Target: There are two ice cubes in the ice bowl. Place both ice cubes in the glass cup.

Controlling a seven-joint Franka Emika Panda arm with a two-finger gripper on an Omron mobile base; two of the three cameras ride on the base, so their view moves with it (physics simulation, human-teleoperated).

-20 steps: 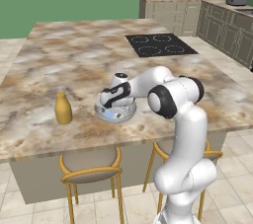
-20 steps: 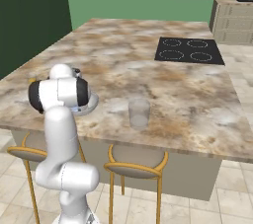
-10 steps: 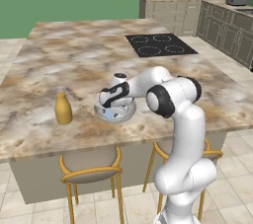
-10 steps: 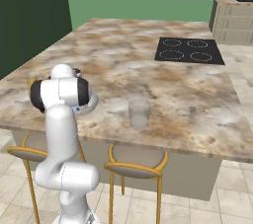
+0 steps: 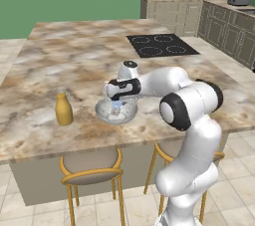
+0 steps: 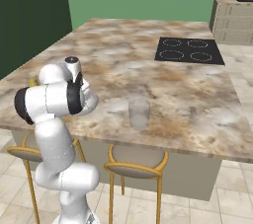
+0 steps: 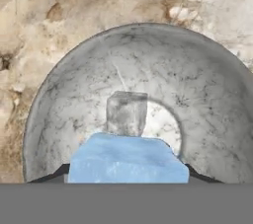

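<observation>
The gripper (image 5: 117,104) is reaching down into the bowl (image 5: 105,116), clenching a pale blue cube (image 7: 127,159) between its tips. A second, greyer cube (image 7: 127,113) is lying on the bowl's floor just beyond, ringed by the rim. The cup (image 6: 139,113) is standing clear and empty on open counter (image 6: 188,94), well apart. A yellow bottle (image 5: 63,109) is standing near the bowl's other side.

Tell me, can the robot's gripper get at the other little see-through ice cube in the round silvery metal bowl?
Probably not right now: the gripper looks closed on the pale blue ice cube. The clear ice cube lies uncovered beyond it in the round silvery metal bowl.
</observation>
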